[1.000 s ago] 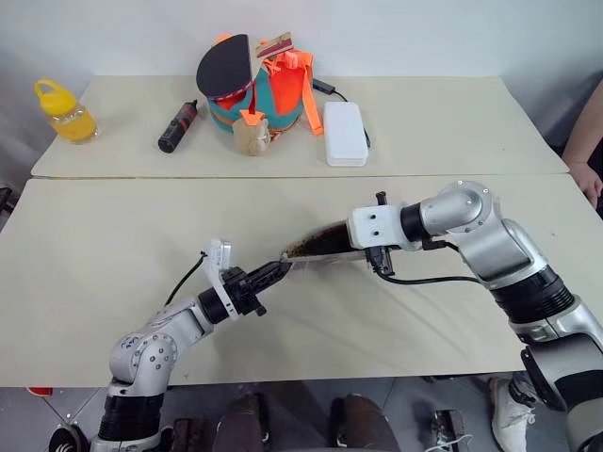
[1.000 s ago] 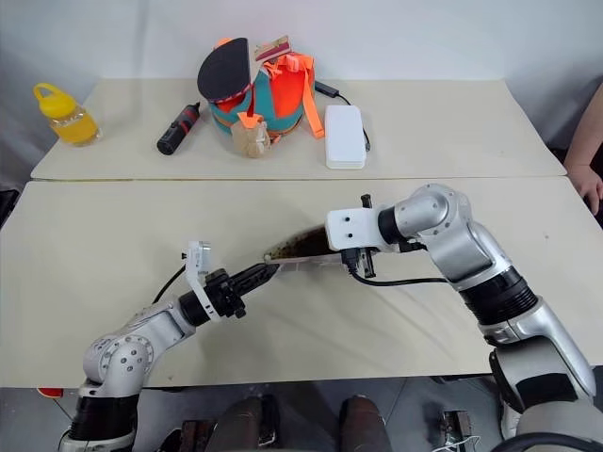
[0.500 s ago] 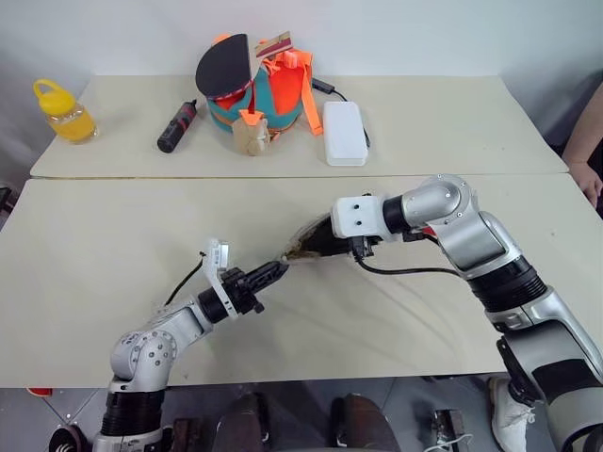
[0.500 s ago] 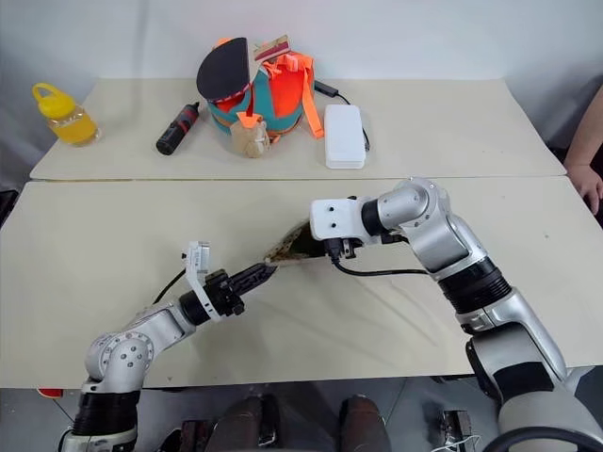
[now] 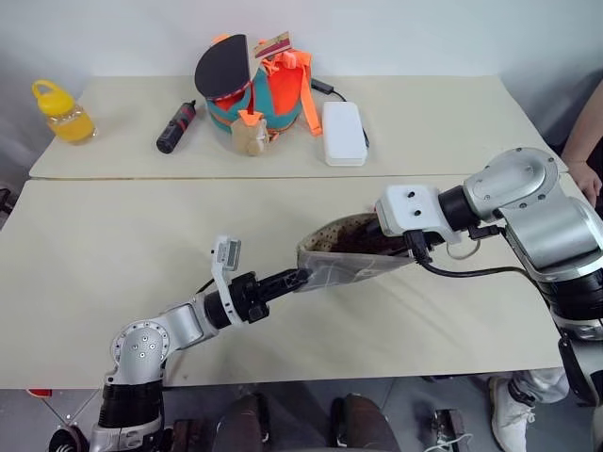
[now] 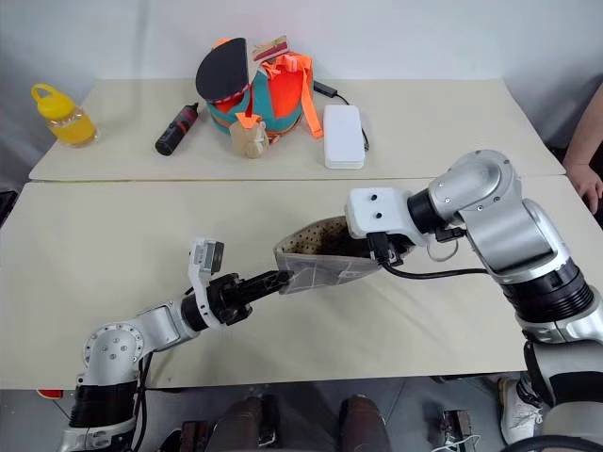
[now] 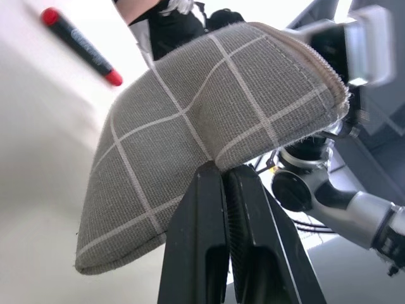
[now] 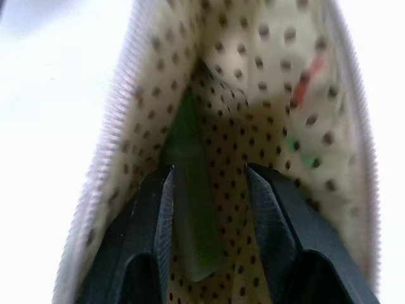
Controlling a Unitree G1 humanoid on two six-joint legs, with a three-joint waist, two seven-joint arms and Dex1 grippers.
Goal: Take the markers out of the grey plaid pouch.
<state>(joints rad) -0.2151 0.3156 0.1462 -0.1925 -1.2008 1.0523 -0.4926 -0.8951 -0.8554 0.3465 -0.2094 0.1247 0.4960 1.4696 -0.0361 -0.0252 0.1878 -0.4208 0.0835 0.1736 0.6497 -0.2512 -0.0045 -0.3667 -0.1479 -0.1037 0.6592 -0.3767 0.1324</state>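
Observation:
The grey plaid pouch [image 5: 344,260] hangs between my two grippers above the near table, its mouth gaping upward and showing a dotted lining [image 8: 266,95]. My left gripper [image 5: 300,276] is shut on the pouch's lower left edge [image 7: 209,120]. My right gripper [image 8: 209,171] reaches into the mouth from the right, open. The light-green highlighter [image 8: 190,215] lies between its fingers, close against one of them. The slim black marker with red cap and tip [image 7: 79,45] lies on the table beyond the pouch.
On the far table stand a yellow bottle [image 5: 58,111], a black-and-red cylinder [image 5: 177,127], a teal and orange bag [image 5: 252,89] and a white case [image 5: 344,132]. A person's arm [image 5: 586,141] shows at the right edge.
My right gripper opened, and its hand drew back to the right and up. The pouch's mouth now gapes wide. The left gripper rolled and kept its hold on the pouch.

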